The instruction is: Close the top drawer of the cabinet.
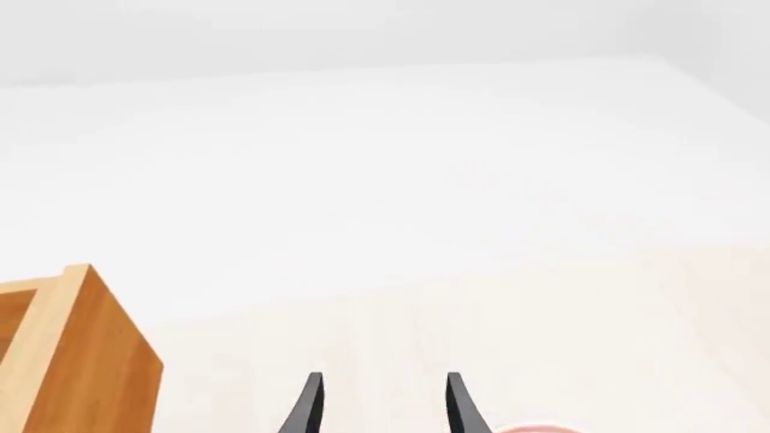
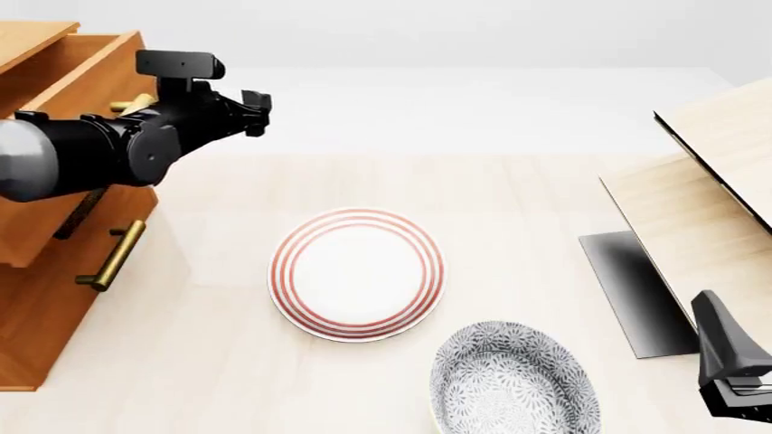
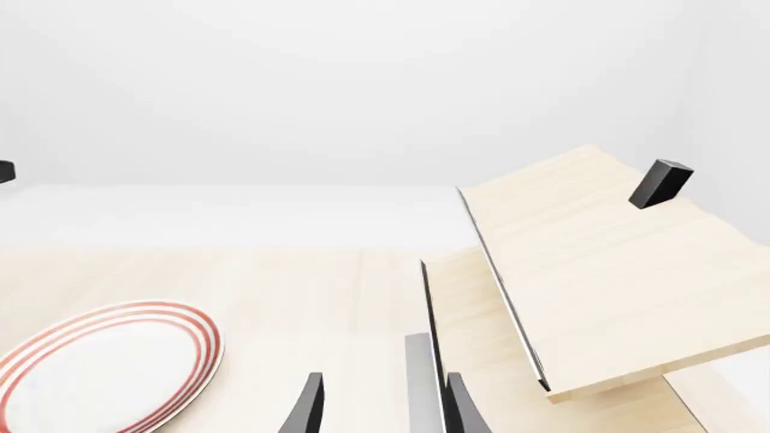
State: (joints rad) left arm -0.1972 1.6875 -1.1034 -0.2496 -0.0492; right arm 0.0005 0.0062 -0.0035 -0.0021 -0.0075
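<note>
1. We find no writing or labels on any object.
2. The top drawer stands pulled out of the cabinet at far left, its long axis across the cabinet front.
3. Our left gripper hangs beside the drawer, fingers spread, holding nothing.
4. Our right gripper, near right, is spread too, beside the slanted wooden board.

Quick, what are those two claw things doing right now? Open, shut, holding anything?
Left gripper: open, holding nothing, near the top drawer.
Right gripper: open, holding nothing.
</note>
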